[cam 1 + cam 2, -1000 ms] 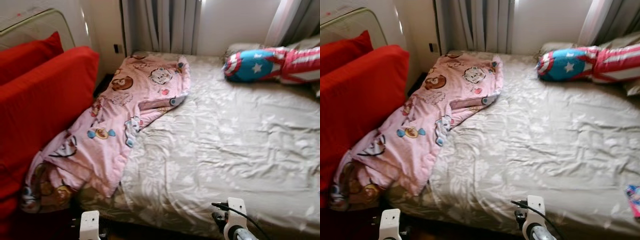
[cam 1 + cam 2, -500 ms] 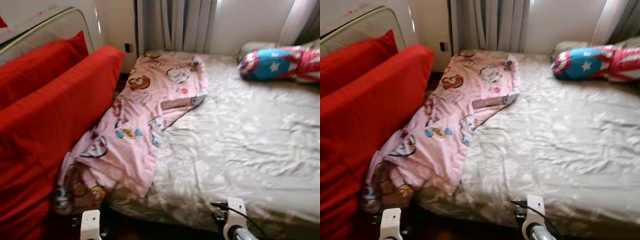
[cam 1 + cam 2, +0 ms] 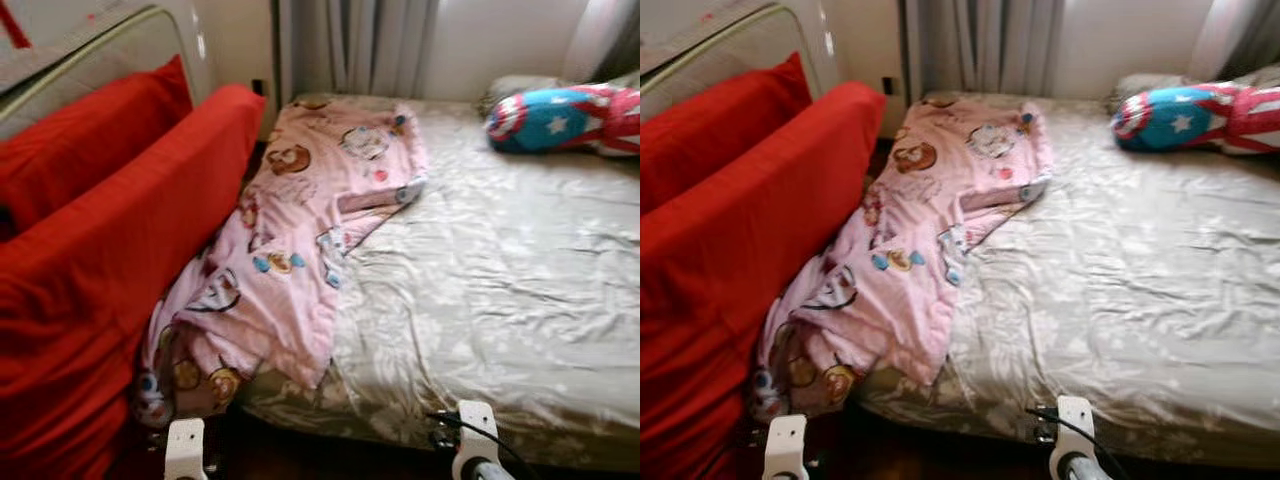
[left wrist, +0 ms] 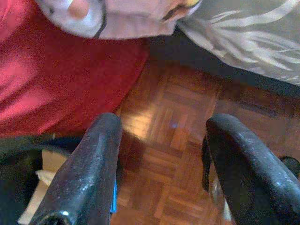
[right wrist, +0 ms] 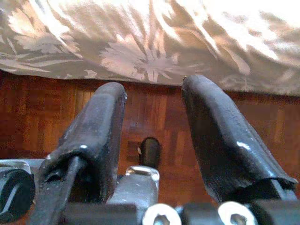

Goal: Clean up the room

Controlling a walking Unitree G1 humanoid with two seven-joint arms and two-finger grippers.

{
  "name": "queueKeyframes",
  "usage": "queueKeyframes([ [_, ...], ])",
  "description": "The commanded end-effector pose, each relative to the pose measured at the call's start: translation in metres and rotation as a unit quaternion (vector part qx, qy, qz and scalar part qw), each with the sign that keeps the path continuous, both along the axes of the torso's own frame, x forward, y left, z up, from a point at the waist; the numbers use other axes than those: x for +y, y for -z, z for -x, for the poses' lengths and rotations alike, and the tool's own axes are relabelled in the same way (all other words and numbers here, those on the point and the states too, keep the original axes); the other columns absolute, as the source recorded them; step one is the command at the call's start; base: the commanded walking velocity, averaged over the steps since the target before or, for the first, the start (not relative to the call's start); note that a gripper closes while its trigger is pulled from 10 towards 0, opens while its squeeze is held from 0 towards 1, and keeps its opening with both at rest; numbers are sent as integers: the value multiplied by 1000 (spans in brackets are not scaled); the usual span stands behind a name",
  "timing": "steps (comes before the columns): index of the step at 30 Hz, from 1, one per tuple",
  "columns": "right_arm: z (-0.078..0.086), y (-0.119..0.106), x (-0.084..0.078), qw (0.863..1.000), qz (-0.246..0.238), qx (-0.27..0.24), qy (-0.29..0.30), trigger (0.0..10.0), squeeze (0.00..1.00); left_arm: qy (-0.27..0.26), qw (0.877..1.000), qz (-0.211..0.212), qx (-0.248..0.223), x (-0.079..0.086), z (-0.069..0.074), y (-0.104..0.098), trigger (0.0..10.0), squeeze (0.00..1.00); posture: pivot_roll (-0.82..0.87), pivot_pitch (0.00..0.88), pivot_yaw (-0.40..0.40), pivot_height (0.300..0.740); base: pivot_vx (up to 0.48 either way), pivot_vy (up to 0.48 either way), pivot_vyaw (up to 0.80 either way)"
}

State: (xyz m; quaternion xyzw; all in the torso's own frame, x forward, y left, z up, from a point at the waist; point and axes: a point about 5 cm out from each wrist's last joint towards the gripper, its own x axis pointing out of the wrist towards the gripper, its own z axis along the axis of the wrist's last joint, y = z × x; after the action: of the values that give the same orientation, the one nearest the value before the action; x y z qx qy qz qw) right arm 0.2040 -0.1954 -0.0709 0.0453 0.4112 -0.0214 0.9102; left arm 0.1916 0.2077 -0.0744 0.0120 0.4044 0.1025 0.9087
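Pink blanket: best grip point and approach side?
Probably grip the pink blanket at its bunched lower end, which hangs off the bed's near left corner beside the red cushion. Come from the foot of the bed with the left gripper; its folds there are thick and free to pinch.

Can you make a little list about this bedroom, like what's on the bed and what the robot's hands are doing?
bed: beige flowered sheet, wrinkled
blanket: pink cartoon blanket, bunched along the bed's left side, one end hanging off the foot
pillow: blue, red and white star pillow at the far right
beside bed: red cushions
floor: wood parquet
left gripper: open, low over floor
right gripper: open, by the bed's edge
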Motion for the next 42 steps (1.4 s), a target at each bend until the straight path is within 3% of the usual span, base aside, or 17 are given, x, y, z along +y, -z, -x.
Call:
queueKeyframes([
  [1, 0, 1, 3, 1000, -2, 1, -4, 10000, 0, 2, 1000, -2, 10, 1, 6, 3, 10000, 0, -40, 48, -1, 740, 0, 0, 800],
  [25, 0, 0, 4, 1000, -5, 1, -6, 10000, 0, -3, 1000, 3, 4, 2, 4, 2, 10000, 0, -38, 64, -4, 740, 0, 0, 792],
  [35, -1, 0, 3, 1000, -8, -2, 5, 10000, 0, -8, 1000, 14, 3, 1, 4, 2, 10000, 0, -37, 67, -5, 740, 0, 0, 0],
  [42, -1, 0, 3, 1000, -5, -3, 5, 10000, 0, -8, 1000, 15, 5, 0, 4, 2, 10000, 0, -35, 69, -8, 740, 297, 0, 0],
])
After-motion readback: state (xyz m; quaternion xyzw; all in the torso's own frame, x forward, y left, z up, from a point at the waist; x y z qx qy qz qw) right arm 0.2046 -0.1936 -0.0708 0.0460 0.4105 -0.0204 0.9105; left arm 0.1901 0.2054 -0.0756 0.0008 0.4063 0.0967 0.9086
